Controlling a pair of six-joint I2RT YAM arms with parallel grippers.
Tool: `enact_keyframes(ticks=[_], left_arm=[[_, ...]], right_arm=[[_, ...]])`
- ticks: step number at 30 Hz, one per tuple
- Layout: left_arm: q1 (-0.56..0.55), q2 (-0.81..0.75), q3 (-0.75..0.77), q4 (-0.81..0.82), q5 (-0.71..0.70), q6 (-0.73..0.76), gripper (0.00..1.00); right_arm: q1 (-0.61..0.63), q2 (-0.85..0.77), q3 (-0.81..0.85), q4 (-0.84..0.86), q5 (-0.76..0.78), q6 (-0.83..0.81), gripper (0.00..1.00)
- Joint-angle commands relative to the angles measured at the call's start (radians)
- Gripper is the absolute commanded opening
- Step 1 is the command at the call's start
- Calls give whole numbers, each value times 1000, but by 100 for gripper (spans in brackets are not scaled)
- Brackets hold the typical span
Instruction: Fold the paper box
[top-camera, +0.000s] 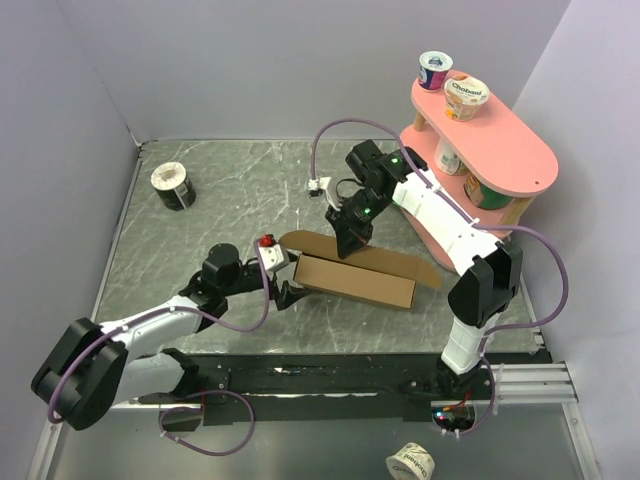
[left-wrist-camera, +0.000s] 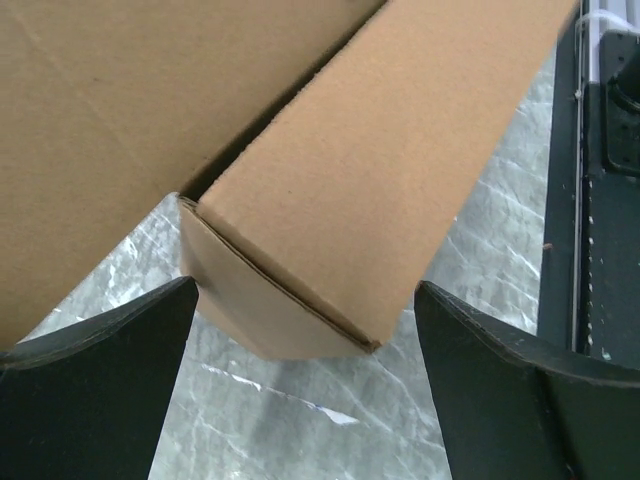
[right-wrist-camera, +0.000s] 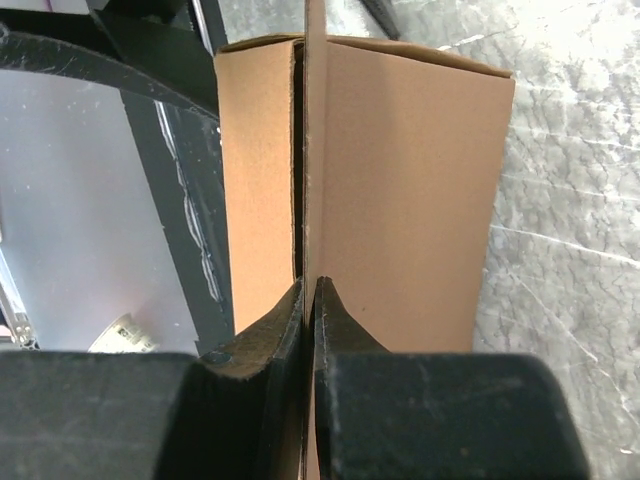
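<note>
Your paper box (top-camera: 356, 282) lies in the middle of the worktop (top-camera: 230, 200). It is plain brown corrugated card, a long shallow tray with its lid flap open behind. Your right end effector (right-wrist-camera: 311, 290) is clenched on a thin upright panel of it. Your left end effector (left-wrist-camera: 305, 290) gapes wide, straddling the box's left end corner.

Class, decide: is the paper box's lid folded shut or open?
Open: the lid flap stands clear of the paper box, pinched edge-on in the right hand.
</note>
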Motion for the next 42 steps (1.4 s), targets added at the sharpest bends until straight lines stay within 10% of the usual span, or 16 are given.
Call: enact_keyframes(ticks=[1, 21, 34, 42], left_arm=[[38, 54, -19, 239, 64, -60, 96], [71, 231, -23, 576, 219, -243, 98], [72, 276, 30, 509, 193, -275, 86], [74, 330, 47, 525, 225, -310, 79]], right_arm=[[12, -21, -29, -33, 1, 8, 10], [22, 65, -28, -44, -41, -3, 15], [48, -96, -102, 177, 183, 155, 83], [45, -228, -171, 340, 277, 247, 86]])
